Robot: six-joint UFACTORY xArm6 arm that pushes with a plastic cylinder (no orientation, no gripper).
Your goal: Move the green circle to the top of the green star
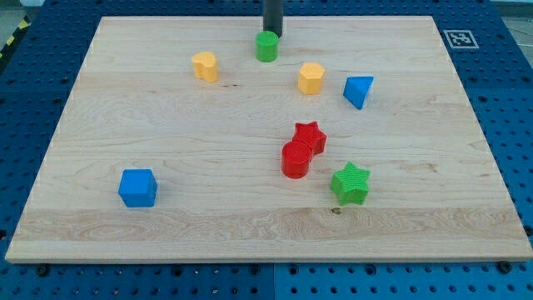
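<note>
Overhead, the single camera view is showing a pale wooden table (250,225) on a blue pegboard. My tip (272,35), a plain rod tool with no jaws and holding nothing, is sitting at the view's top, just behind the green circle (266,47) and seemingly touching it. The green star (351,183) is lying well apart, toward the lower right. Near the star, a red circle (295,159) is touching a red star (310,137). Other blocks are lying scattered: a yellow heart-like block (205,66), a yellow hexagon (311,78), a blue triangle (358,91), and a blue cube (137,187).
</note>
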